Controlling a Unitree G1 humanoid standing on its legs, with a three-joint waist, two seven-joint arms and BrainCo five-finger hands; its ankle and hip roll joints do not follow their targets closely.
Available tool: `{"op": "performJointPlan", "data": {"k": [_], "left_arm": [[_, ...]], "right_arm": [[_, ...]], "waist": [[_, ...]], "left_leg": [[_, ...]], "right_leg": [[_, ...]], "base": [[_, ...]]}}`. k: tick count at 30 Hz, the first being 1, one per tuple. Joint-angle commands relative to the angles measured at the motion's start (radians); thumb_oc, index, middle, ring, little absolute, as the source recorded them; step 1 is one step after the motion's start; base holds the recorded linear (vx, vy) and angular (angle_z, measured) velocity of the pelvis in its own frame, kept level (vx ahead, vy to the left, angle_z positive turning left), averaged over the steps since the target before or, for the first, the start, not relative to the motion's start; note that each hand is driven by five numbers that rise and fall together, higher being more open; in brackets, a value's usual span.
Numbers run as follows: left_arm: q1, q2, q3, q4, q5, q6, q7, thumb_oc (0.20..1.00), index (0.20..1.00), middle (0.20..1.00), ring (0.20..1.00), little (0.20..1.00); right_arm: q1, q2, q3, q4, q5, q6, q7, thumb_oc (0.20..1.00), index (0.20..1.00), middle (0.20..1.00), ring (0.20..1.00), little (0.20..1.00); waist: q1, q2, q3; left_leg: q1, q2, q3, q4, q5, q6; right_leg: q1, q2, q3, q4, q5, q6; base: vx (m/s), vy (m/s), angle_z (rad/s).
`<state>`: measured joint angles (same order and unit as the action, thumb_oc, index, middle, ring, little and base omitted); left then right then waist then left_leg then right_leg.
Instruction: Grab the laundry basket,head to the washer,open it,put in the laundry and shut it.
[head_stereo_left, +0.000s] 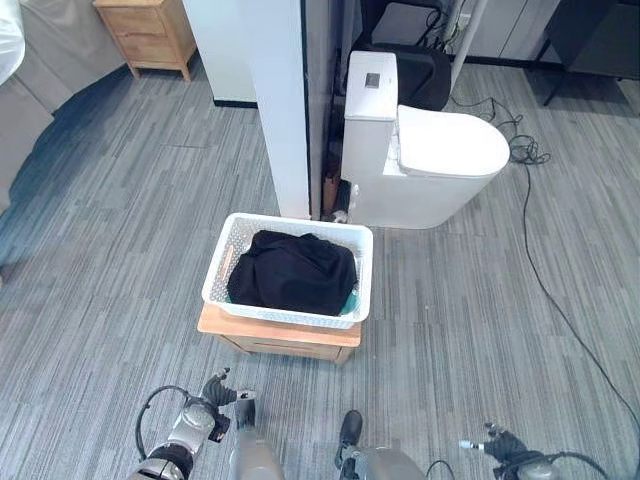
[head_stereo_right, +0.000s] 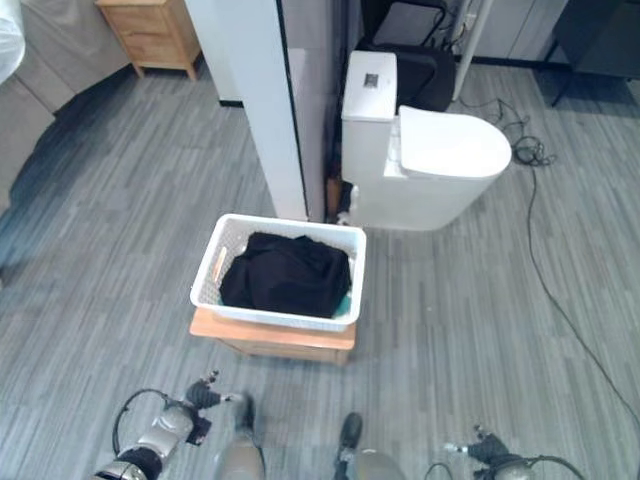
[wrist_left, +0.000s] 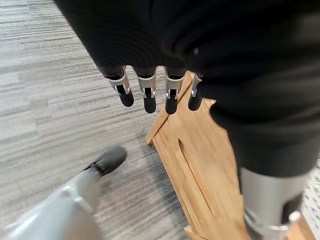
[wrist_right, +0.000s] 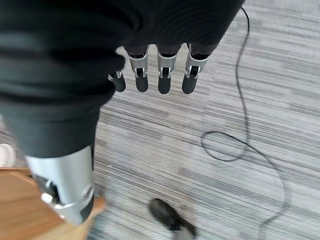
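Laundry basket (head_stereo_left: 288, 272), centred on low wooden surface (head_stereo_left: 277, 335); both hands (head_stereo_left: 215, 392) (head_stereo_left: 498, 440) open, empty: grasp opposite rims evenly.

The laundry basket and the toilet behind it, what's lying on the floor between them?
Small objects: in the left eye view a brown item and a small white one lie at the foot of the white pillar, beside the toilet.

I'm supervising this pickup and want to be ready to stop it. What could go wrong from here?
The white laundry basket sits on a low wooden stand, overhanging it on the right side; an uneven lift could tip it or drag the stand.
The black laundry is heaped up to the rim and might spill if the basket tilts.
Both the left hand and right hand hang open, away from the basket, so the reach is unaligned.
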<state>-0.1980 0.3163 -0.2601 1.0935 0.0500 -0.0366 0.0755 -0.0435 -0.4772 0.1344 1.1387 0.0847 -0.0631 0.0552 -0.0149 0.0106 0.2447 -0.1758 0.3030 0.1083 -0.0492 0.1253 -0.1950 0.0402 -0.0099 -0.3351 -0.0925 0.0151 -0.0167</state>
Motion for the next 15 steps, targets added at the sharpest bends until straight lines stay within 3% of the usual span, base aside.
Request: {"op": "performJointPlan", "data": {"k": [1,8,11,15], "left_arm": [[0.014,0.059,-0.01,-0.016,0.032,-0.002,0.007,1.0,1.0,1.0,1.0,1.0],[-0.004,0.081,-0.005,-0.009,0.035,-0.007,0.005,1.0,1.0,1.0,1.0,1.0],[-0.002,0.089,0.002,-0.011,0.034,-0.007,0.005,1.0,1.0,1.0,1.0,1.0],[0.037,0.099,0.023,-0.102,0.025,-0.01,0.012,1.0,1.0,1.0,1.0,1.0]], "right_arm": [[0.01,-0.04,0.035,-0.018,-0.034,0.005,-0.009,1.0,1.0,1.0,1.0,1.0],[-0.06,0.003,0.146,-0.063,-0.162,0.014,0.007,1.0,1.0,1.0,1.0,1.0],[-0.055,0.007,0.146,-0.092,-0.167,0.017,0.011,1.0,1.0,1.0,1.0,1.0],[-0.017,0.002,0.081,-0.146,-0.133,0.019,0.0,1.0,1.0,1.0,1.0,1.0]], "waist": [[0.019,-0.03,-0.061],[0.062,-0.058,-0.072],[0.059,-0.067,-0.071],[0.045,-0.066,-0.065]], "left_leg": [[0.02,-0.098,-0.014,0.129,-0.026,0.065],[0.07,-0.177,0.049,0.114,-0.099,0.135],[0.083,-0.188,0.06,0.105,-0.106,0.147],[0.104,-0.219,0.057,0.106,-0.136,0.185]], "right_leg": [[0.016,-0.141,0.08,0.139,-0.08,0.17],[-0.032,-0.229,0.1,0.21,-0.017,0.227],[-0.043,-0.235,0.108,0.233,0.001,0.239],[-0.092,-0.256,0.138,0.36,0.054,0.26]], "base": [[0.17,0.263,-0.51],[0.09,0.256,-0.18],[0.02,0.117,-0.27],[0.04,0.162,-0.13]]}}
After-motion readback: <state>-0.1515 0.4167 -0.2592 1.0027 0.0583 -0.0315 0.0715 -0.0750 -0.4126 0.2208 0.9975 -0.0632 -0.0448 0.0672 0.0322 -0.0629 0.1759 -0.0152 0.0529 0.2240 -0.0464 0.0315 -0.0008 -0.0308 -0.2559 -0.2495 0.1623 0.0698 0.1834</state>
